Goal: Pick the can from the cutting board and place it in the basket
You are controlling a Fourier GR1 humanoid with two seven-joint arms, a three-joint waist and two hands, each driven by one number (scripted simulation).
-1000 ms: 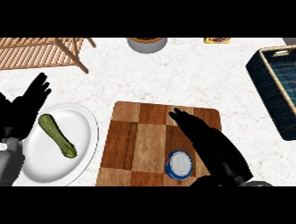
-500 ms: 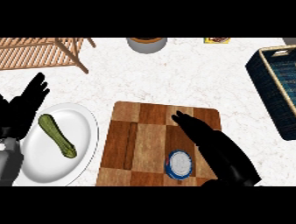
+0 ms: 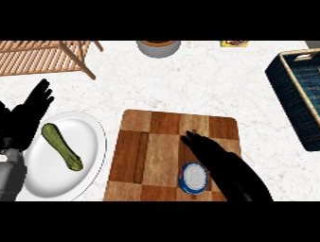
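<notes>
My right robot hand [image 3: 222, 163] lies over the cutting board [image 3: 155, 151] with its fingers stretched out straight, holding nothing, just beside the can [image 3: 193, 177]. The can stands upright near the board's near edge, partly hidden by that hand. My left robot hand [image 3: 19, 118] rests open, fingers up, at the surface's left edge beside a white plate [image 3: 89, 142] with a green vegetable [image 3: 61, 146] on it. The dark blue basket [image 3: 296, 104] sits well apart at the surface's right edge.
</notes>
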